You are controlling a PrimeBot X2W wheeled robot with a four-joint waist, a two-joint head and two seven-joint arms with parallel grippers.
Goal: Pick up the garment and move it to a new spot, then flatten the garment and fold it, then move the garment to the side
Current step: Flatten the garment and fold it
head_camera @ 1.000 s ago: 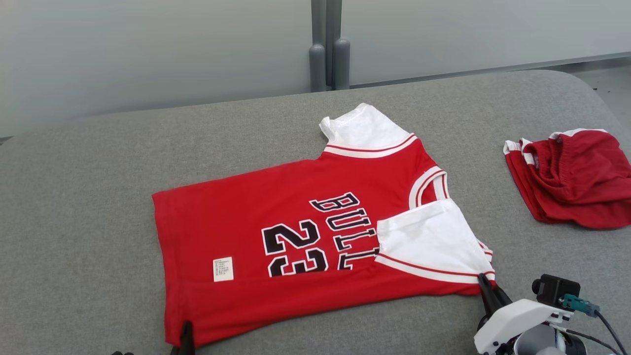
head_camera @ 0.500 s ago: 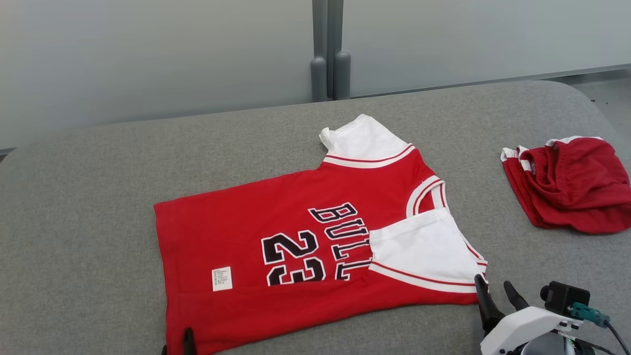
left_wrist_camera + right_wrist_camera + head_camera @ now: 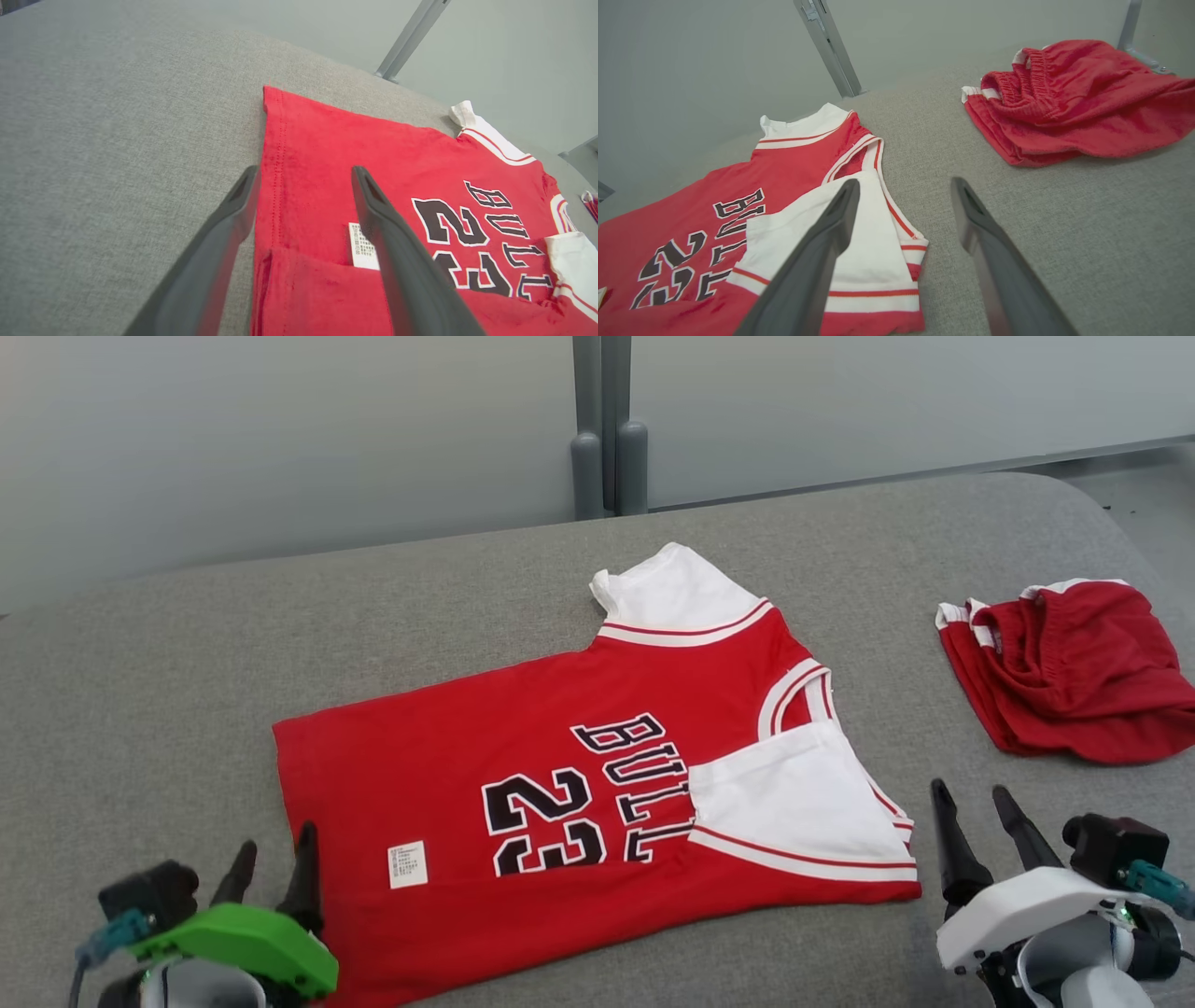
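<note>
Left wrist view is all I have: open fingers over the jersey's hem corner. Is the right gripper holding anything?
Observer: No. The right gripper is open and holds nothing. It sits just right of the jersey, beside its near white sleeve.
Operator: Anything else lying near that gripper?
Observer: Yes, a bunched pair of red shorts lies further right, apart from the jersey.

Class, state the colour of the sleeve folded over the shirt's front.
The sleeve is white with red-striped trim; right wrist view.
</note>
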